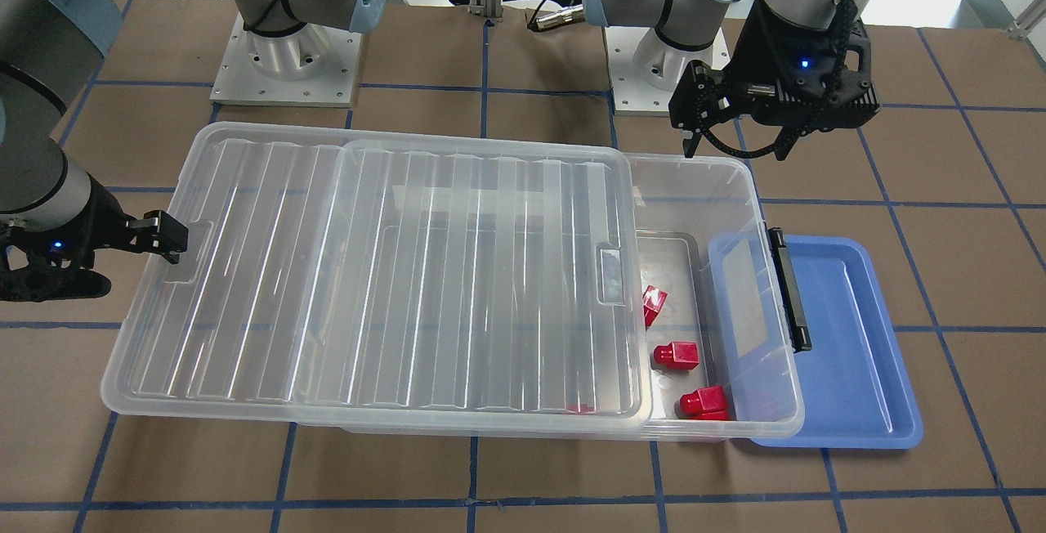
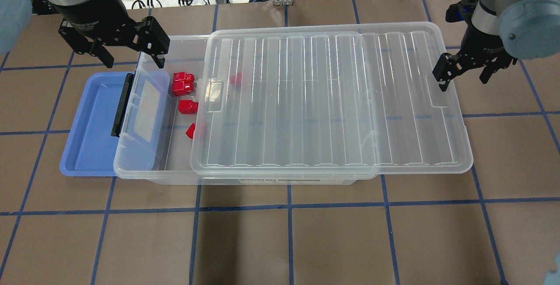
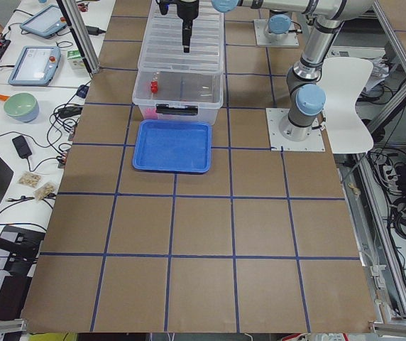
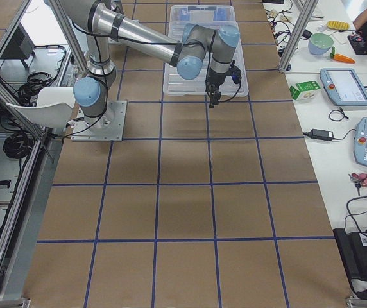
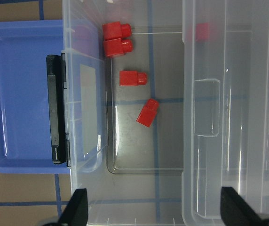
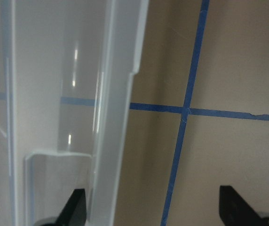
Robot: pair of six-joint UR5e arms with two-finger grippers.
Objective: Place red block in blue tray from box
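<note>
Within clear box (image 2: 262, 181), angular red blocks (image 2: 188, 107), blue tray (image 2: 92, 119) beside

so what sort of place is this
Probably a robotics lab workcell: two robot arms bolted to a table gridded with blue tape, teach pendants on the side bench, aluminium framing around it.

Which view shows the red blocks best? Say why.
The left wrist view: it looks straight down on the red blocks, large and sharp, four uncovered, one beneath the lid. Overhead and front-facing show them smaller; exterior left, as specks; the others, none.
</note>
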